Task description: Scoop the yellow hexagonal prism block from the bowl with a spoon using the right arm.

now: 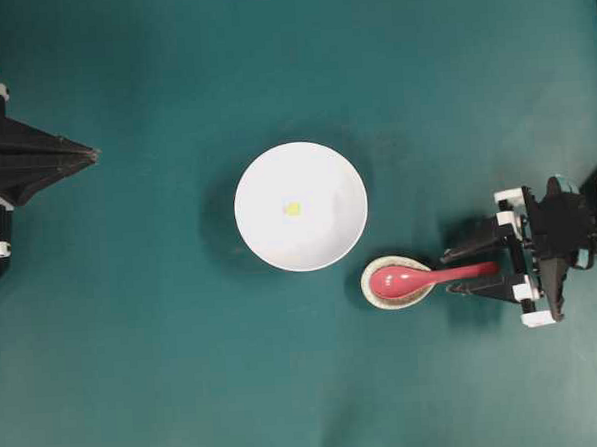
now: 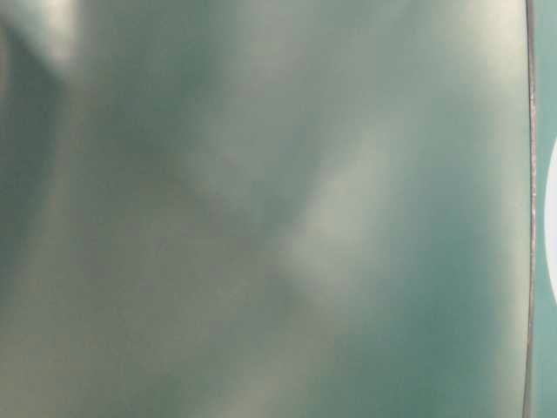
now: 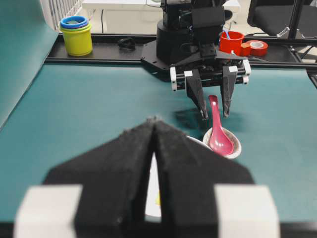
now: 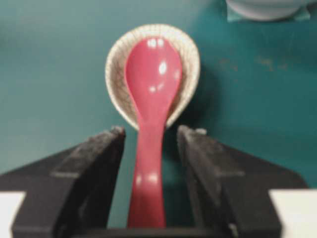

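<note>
The white bowl (image 1: 299, 173) sits mid-table with the tiny yellow hexagonal prism block (image 1: 293, 209) lying inside it. To its lower right, the pinkish-red spoon (image 1: 421, 276) rests with its scoop in a small speckled spoon rest (image 1: 374, 292), handle pointing right. My right gripper (image 1: 451, 273) is open, one finger on each side of the handle; the right wrist view shows the spoon (image 4: 151, 74) between the fingers (image 4: 99, 148), with teal gaps on both sides. My left gripper (image 1: 90, 154) is shut at the far left, well away from the bowl.
In the left wrist view, stacked yellow and blue cups (image 3: 76, 32), a red cup (image 3: 231, 42) and a tape roll (image 3: 256, 47) stand on the black ledge behind the right arm's base. The table-level view is a blur.
</note>
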Robot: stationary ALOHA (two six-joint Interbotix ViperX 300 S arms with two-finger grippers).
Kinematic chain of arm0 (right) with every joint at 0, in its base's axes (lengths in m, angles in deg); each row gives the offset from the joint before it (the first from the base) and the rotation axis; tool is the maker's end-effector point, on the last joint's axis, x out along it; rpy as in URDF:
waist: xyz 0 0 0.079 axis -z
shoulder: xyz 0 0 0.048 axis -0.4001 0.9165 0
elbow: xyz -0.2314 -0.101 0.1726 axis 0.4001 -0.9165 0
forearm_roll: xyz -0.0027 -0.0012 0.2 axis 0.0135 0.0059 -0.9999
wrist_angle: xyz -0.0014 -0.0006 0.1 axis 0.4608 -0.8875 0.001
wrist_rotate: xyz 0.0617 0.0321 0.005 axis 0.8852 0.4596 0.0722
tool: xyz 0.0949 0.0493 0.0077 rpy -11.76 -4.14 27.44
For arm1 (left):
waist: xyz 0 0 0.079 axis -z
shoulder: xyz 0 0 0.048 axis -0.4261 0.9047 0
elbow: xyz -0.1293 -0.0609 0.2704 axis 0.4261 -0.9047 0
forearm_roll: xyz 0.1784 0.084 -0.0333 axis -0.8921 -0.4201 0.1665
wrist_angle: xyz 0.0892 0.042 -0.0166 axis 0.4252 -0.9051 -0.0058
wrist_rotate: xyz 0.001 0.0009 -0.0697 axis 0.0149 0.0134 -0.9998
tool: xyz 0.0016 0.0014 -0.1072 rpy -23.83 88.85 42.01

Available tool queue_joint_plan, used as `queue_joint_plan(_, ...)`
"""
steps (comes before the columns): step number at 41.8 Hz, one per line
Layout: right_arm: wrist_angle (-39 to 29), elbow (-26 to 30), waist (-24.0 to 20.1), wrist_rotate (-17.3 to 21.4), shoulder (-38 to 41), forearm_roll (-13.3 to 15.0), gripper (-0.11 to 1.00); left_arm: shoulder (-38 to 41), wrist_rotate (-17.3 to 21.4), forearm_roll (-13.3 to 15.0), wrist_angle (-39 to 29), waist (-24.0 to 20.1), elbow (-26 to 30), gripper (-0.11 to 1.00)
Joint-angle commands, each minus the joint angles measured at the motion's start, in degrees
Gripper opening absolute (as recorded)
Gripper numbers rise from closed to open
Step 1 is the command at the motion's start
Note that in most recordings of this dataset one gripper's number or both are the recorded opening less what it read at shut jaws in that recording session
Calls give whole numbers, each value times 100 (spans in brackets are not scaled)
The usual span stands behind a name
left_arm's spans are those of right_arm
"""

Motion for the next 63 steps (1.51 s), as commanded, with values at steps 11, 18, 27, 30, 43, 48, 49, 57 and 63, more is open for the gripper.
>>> queue_joint_plan(11,202,62,-35,-9,97,-35,53,44,-9,9,53,-18,62,0)
queue_joint_plan(18,193,79,-35,-18,97,-26,52,53,-9,9,62,-18,62,0)
queue_joint_plan(27,167,114,-35,-18,97,-9,52,44,-9,9,53,-18,62,0)
queue_joint_plan(30,158,114,-44,-26,97,9,52,44,0,9,53,-26,62,0)
queue_joint_plan(43,132,123,-62,-62,97,70,45,53,0,9,53,-18,62,0)
queue_joint_plan(48,132,132,-62,-114,97,62,45,53,0,9,53,-18,62,0)
queue_joint_plan(49,132,132,-62,-123,97,62,45,44,0,9,53,-26,62,0)
queue_joint_plan(57,123,149,-62,-132,105,62,45,44,0,9,53,-18,62,0)
queue_joint_plan(63,132,158,-62,-141,97,44,39,53,0,9,53,-26,62,0)
